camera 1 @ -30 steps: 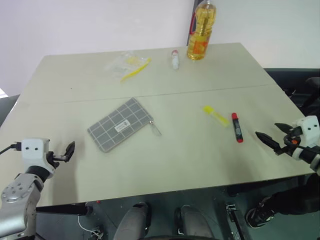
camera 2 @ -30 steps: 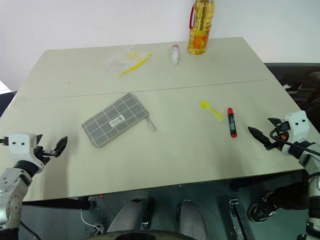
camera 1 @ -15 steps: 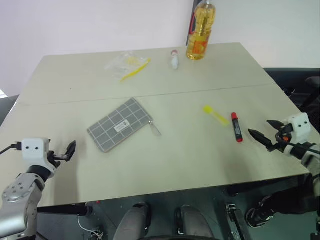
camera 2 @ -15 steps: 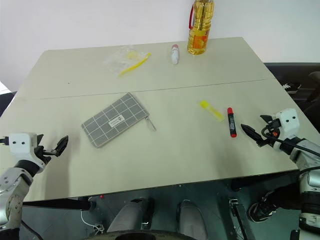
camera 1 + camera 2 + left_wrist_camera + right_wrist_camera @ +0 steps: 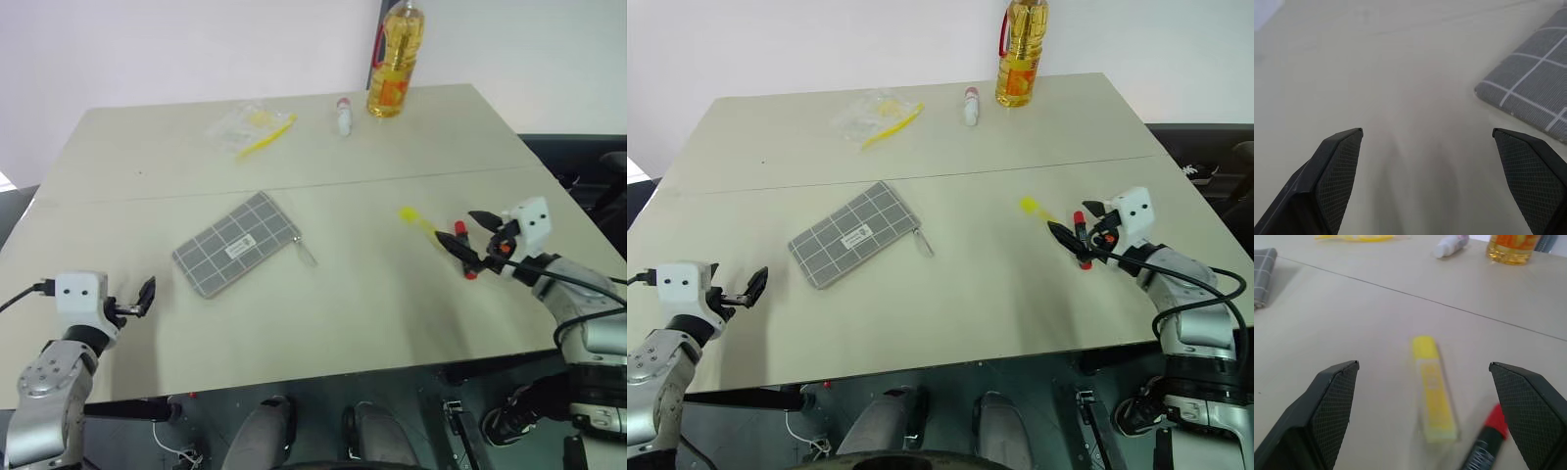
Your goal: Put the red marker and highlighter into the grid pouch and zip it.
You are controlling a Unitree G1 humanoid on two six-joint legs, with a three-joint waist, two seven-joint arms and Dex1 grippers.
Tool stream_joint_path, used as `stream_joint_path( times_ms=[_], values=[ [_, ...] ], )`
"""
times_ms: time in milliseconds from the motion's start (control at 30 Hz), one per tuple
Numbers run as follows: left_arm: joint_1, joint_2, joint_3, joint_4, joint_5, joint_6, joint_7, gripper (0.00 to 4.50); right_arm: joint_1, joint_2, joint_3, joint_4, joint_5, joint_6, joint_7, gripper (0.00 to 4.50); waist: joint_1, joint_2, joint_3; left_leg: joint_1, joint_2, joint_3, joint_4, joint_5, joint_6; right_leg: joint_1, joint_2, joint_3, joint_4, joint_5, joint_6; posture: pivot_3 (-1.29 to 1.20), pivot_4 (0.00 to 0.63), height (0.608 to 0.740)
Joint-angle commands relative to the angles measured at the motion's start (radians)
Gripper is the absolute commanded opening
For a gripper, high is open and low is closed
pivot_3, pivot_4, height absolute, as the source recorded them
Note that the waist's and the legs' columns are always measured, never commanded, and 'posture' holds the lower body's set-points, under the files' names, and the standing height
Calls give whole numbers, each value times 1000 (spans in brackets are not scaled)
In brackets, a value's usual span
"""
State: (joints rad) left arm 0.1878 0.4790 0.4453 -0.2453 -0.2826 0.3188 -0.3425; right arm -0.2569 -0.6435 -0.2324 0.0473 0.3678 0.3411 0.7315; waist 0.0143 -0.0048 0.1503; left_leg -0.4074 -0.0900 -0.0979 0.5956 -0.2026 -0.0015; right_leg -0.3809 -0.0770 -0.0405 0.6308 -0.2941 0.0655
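At the near left edge of the pale surface (image 5: pixel 323 323), the left claw (image 5: pixel 147 294) hangs with its two fingers spread wide and nothing between them; in the left wrist view a corner of the grid pouch (image 5: pixel 1533 95) lies just ahead and to one side of it. At the near right, the right claw (image 5: pixel 1070 233) reaches in over the surface, also spread wide and holding nothing, its tips over the one red marker (image 5: pixel 1488 443) and the one highlighter (image 5: pixel 1432 394), which lie side by side and close together, apart from each other. The marker's dark label band carries pale writing too small to read. The one grey pouch (image 5: pixel 238 243) lies flat near the middle of the surface, left of the pens and well apart from them, with a small white label whose print cannot be read and its zipper pull (image 5: pixel 306 253) trailing off the right end. At the far side lie one thin yellow stick (image 5: pixel 265 137) in clear wrap, one white tube (image 5: pixel 343 116) with a red cap, and one bottle (image 5: pixel 395 61) of yellow liquid with an orange label, unreadable. Nothing lies between either claw and the pens or pouch.
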Motion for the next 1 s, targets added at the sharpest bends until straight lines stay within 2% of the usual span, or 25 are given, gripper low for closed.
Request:
stream_joint_path(
  times_ms=[33,100,200,433,600,733,1000],
  values=[
    [5,77,-26,9,81,-96,-50,4500,-56,54,60,-80,-2,27,-39,4432,-3,0,0,0,0,0,0,0,0,0,0,0,0,0,0,0,150,740],
    [20,132,-65,34,168,-193,-71,4500,-96,101,135,-95,-39,40,-69,4432,-7,0,0,0,1,2,-1,0,0,-2,0,0,1,1,-1,0,150,740],
    [20,177,-101,80,235,-301,-89,4500,-161,153,219,-80,-90,93,-111,3632,-5,0,0,0,3,8,-3,0,0,-6,-2,0,2,3,-1,0,150,740],
    [-26,283,-174,224,329,-496,-166,4500,-328,289,376,84,-213,100,-178,122,-3,-1,0,0,2,10,-2,0,1,-10,-4,0,1,4,0,0,150,740],
    [-73,331,-211,296,330,-575,-229,4500,-446,371,420,284,-285,41,-219,52,-5,0,0,0,2,10,-3,0,1,-11,-3,0,1,6,3,0,150,740],
    [-135,371,-290,375,374,-670,-286,4500,-600,472,434,560,-350,-20,-309,52,-14,0,0,1,2,11,-3,0,0,-12,-3,1,2,8,5,0,150,740],
    [-247,374,-386,544,468,-852,-264,4500,-734,574,416,860,-380,-132,-297,52,-28,0,0,2,2,11,-4,0,0,-12,-2,1,4,14,10,0,150,740]
  ],
)
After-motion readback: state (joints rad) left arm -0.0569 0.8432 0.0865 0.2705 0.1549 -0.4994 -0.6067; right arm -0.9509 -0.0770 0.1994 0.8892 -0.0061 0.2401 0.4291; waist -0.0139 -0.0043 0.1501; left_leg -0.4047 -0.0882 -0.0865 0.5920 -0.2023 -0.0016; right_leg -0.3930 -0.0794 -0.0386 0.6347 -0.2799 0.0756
